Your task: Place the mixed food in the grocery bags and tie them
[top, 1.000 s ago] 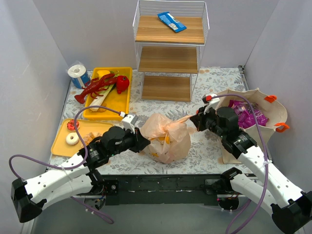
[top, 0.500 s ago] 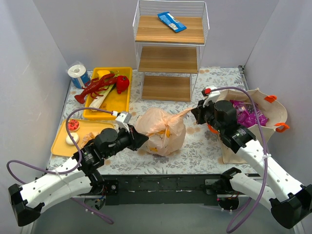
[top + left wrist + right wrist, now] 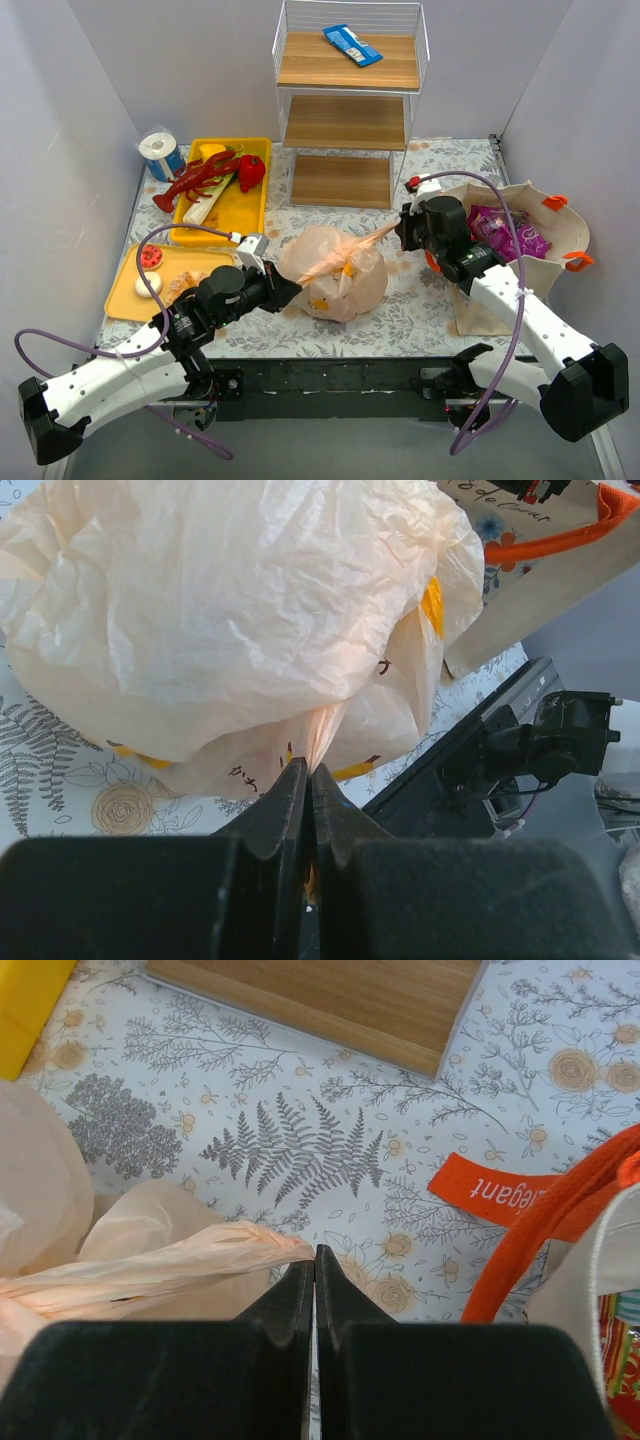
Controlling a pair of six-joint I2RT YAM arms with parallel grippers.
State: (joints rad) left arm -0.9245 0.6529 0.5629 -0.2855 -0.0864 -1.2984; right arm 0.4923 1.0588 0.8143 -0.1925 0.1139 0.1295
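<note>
Two end effectors hold the peach plastic bag (image 3: 335,278) at mid-counter (image 3: 415,305). Our left end effector (image 3: 310,780) is pressed together on a gathered strand at its near-left side. The film looks thin, light and slippery, so we judge bunched plastic the surest hold. Our right end effector (image 3: 314,1260) pinches the twisted handle (image 3: 372,240). Further right, the beige tote (image 3: 562,250) holds a purple packet (image 3: 510,232) (anything beneath is hidden).

We log the plastic bag (image 3: 335,285) at mid-bench (image 3: 450,160), between left pincer (image 3: 293,293) and right pincer (image 3: 399,232). Tote (image 3: 545,270) to its right, snack packet (image 3: 510,235) inside. Shelf rack (image 3: 348,110) behind. Far tray (image 3: 257,205) and near tray (image 3: 120,292) at left, paper roll (image 3: 160,152) behind them.
</note>
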